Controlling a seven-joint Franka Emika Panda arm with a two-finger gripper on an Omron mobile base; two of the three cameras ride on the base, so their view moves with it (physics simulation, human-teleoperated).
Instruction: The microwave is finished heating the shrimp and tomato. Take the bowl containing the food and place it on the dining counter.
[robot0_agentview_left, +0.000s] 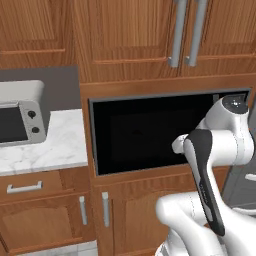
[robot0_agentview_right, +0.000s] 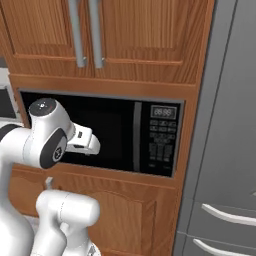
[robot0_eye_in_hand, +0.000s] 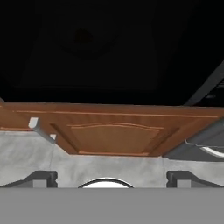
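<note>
Microwave (robot0_agentview_right: 100, 135): door closed, black glass front.
Handle (robot0_agentview_right: 136, 136): upright, at 9 o'clock of button panel (robot0_agentview_right: 162, 140).
Gripper (robot0_eye_in_hand: 111, 178): released, fingers spread, facing the door.

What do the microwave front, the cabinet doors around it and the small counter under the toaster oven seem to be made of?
Microwave front: looks like glossy black glass, dark and smooth, with a grey bar handle.
Cabinet doors: apparently brown wood, visible grain, raised panels, grey metal-looking pulls.
Small counter: seems polished marble, white with grey veins.
Toaster oven: probably brushed silver metal.
</note>
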